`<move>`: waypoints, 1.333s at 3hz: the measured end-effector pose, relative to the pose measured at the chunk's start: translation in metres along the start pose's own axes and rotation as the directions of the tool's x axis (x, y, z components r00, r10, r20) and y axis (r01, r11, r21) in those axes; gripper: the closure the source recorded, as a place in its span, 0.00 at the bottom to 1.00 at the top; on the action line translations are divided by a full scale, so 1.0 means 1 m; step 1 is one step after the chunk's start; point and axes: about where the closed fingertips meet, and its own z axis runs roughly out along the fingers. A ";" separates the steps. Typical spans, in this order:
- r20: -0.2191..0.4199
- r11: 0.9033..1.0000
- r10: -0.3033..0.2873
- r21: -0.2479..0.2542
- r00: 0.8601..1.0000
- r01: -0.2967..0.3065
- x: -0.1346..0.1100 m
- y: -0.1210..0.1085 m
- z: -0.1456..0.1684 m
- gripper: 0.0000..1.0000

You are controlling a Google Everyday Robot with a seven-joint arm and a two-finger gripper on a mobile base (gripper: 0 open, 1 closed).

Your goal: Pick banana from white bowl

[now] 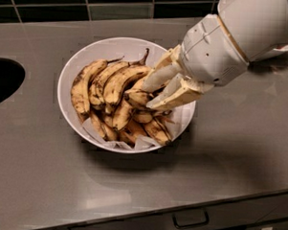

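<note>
A: Steel counter [228, 154], white bowl [113, 46] on it. Gripper [148, 94] reaches in from 2 o'clock.
B: Grip?
A: Nearly closed, pinching 1 banana [135, 96] at the 3 o'clock side of the pile [107, 81], inside the bowl.

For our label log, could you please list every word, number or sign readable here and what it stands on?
None readable: no text on the white bowl, bananas or gripper over the bowl's right side.
Pale tag on drawer front: too small to read.
</note>
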 end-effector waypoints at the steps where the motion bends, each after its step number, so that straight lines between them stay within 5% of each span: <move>1: 0.036 1.000 -0.017 -0.020 0.999 0.018 0.000 -0.001 0.005 0.52; 2: 0.055 0.999 -0.030 -0.031 0.998 0.032 -0.001 -0.004 0.007 0.34; 3: 0.056 0.999 -0.033 -0.032 0.998 0.034 -0.001 -0.004 0.008 0.35; 4: 0.058 0.999 -0.035 -0.033 0.998 0.037 -0.001 -0.006 0.009 0.48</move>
